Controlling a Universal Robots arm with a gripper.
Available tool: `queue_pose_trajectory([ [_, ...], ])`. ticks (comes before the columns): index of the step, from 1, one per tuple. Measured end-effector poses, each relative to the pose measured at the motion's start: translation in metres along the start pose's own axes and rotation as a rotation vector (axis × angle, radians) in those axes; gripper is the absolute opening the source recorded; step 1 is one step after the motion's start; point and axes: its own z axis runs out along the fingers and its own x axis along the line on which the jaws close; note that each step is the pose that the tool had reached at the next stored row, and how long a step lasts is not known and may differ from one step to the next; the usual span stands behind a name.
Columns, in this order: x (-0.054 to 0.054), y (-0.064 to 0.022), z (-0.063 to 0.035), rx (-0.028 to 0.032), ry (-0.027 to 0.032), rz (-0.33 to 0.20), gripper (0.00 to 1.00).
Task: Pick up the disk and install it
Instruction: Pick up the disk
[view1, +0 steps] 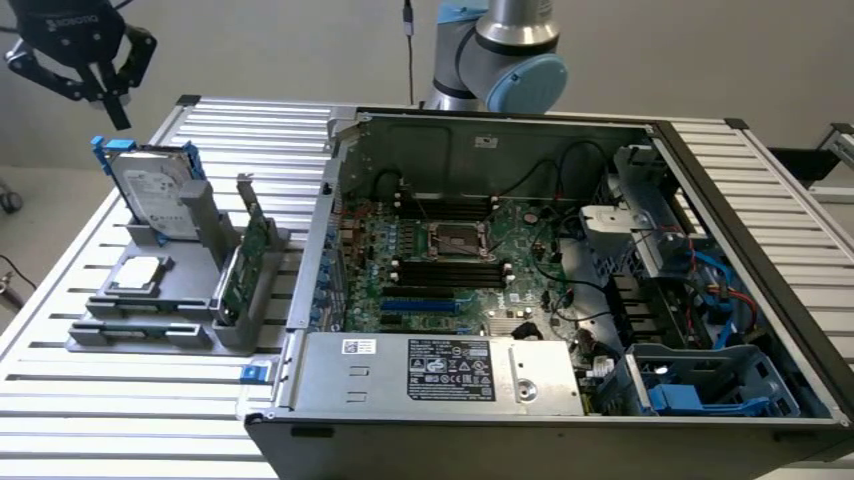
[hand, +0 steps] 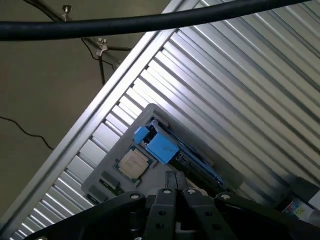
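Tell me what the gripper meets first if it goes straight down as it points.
Probably the blue-framed top of the disk, standing upright in the grey holder beneath the gripper, though depth is unclear.

Bright even light, pale glare along the ribbed table (view1: 120, 400), soft shade inside the case (view1: 507, 145)

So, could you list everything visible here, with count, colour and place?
disk: one, silver-grey with blue frame, standing in the holder
chip: one, silver, flat on the holder
card: one, green, on edge in the holder, between disk and case
holder: one, grey, on the table, exterior view's left
case: one, dark, open, on the table, exterior view's right
motherboard: one, green, inside the case
table: one, silver slats, under everything
arm: one, silver and light blue, behind the case
end effector: one, black, shut and empty, above the disk
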Motion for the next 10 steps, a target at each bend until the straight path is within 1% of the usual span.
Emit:
queue_pose_trajectory([
  [10,0.0000,0.0000,0.0000,0.0054,-0.0030,-0.181,0.11],
])
